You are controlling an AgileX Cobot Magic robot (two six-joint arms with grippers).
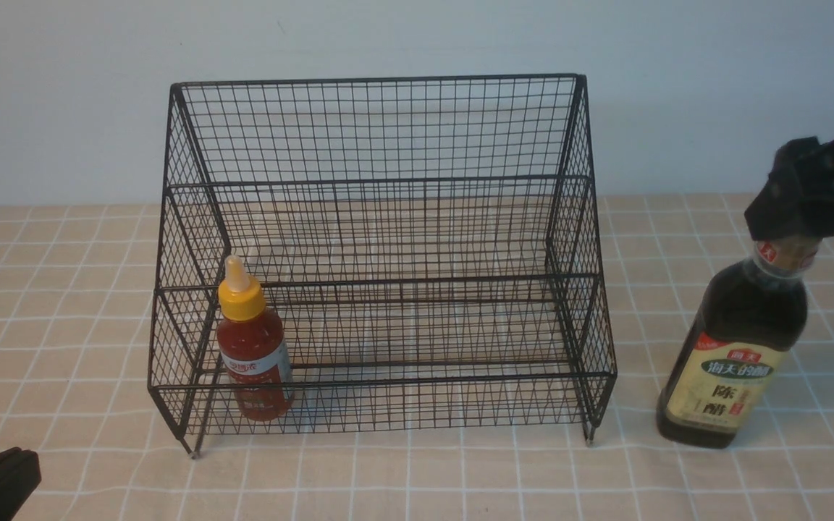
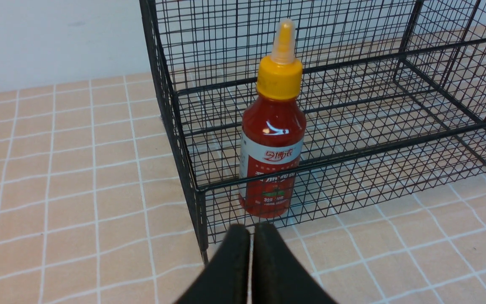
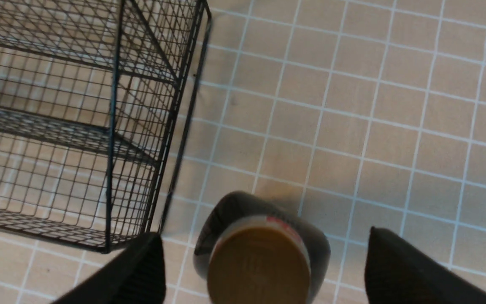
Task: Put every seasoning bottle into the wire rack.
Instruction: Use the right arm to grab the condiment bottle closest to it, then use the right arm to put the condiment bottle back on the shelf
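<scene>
The red sauce bottle (image 1: pixel 254 347) with a yellow nozzle cap stands upright in the lower tier of the black wire rack (image 1: pixel 388 181), at its left end; it also shows in the left wrist view (image 2: pixel 272 143). The dark vinegar bottle (image 1: pixel 735 354) with a gold cap stands on the cloth right of the rack. My right gripper (image 1: pixel 797 217) is open directly over its cap (image 3: pixel 260 266), with one finger on each side and gaps between. My left gripper (image 2: pixel 250 236) is shut and empty, raised at the front left, just outside the rack (image 2: pixel 352 105).
A beige checked tablecloth (image 1: pixel 62 304) covers the table. A plain white wall (image 1: pixel 62 87) stands behind the rack. The rack's right side (image 3: pixel 112 126) is close to the vinegar bottle.
</scene>
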